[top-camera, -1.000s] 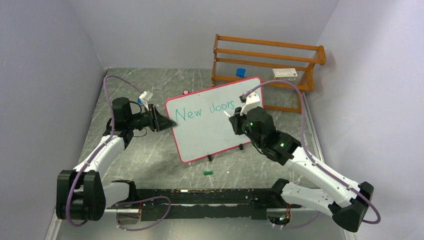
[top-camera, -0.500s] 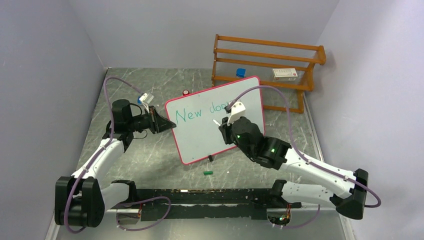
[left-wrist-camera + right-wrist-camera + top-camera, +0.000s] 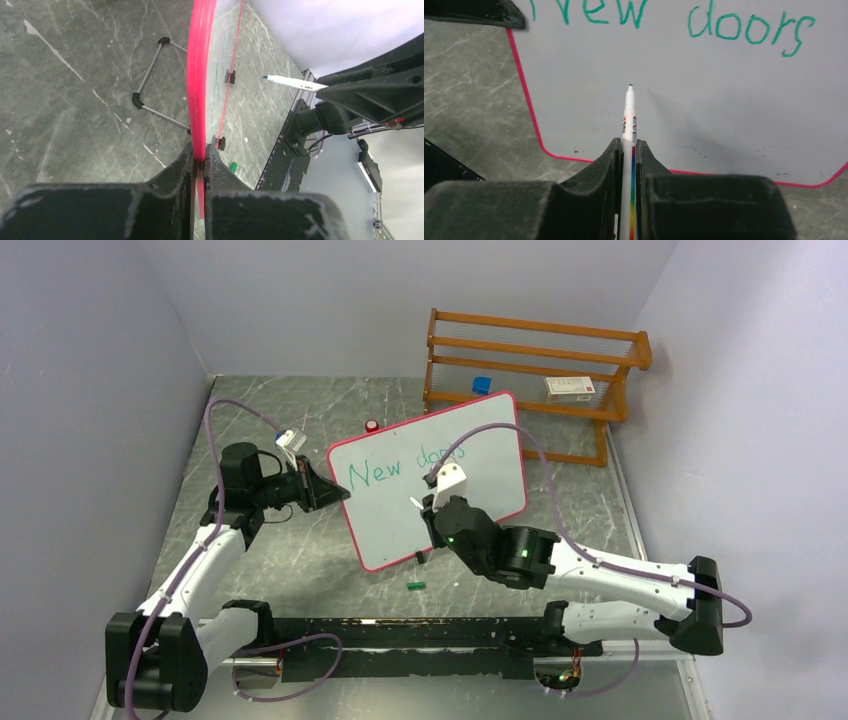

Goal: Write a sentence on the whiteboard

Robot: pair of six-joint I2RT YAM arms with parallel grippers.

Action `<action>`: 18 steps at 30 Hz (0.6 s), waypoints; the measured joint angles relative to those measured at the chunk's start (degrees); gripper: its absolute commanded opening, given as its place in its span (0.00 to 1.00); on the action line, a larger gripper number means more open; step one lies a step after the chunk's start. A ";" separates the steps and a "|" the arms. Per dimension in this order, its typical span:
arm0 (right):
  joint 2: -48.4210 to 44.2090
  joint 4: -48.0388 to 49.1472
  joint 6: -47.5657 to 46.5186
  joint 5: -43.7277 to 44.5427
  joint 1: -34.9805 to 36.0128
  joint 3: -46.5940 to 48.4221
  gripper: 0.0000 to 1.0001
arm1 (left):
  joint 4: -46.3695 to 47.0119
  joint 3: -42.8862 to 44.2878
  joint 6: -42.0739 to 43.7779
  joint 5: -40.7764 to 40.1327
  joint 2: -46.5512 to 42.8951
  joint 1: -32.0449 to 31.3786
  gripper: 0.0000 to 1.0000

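The whiteboard (image 3: 400, 502), white with a pink-red rim, stands tilted at mid-table. It carries the green sentence (image 3: 378, 471), reading "New doors" in one line (image 3: 744, 27). My left gripper (image 3: 338, 490) is shut on the board's left rim (image 3: 200, 75). My right gripper (image 3: 422, 502) is shut on a white marker (image 3: 628, 115) with a rainbow stripe. The marker's green tip hangs just off the bare board below "New". The marker also shows in the left wrist view (image 3: 292, 83), clear of the board face.
A wooden rack (image 3: 535, 365) stands at the back right with a small white box (image 3: 570, 388) and a blue cap (image 3: 482, 385). A red cap (image 3: 372, 425) lies behind the board. A green marker cap (image 3: 416, 585) lies in front of it.
My right gripper has moved left and down with the marker, from the end of "doors" to below "New". The left gripper has just closed on the board's rim.
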 measured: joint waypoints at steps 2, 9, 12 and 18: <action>0.98 0.07 0.52 1.11 1.49 0.00 0.00 | -0.92 0.02 0.46 -0.46 -0.20 0.00 0.05; 8.31 -0.63 2.10 5.49 5.99 2.58 0.00 | -1.86 0.02 0.90 -0.92 -0.44 0.00 0.05; 11.10 -1.20 2.89 7.26 7.37 4.55 0.00 | -1.86 0.02 0.90 -0.90 -0.46 0.00 0.05; 14.73 -2.10 4.63 10.14 8.46 6.80 0.00 | -2.03 0.02 1.03 -0.94 -0.50 0.00 0.05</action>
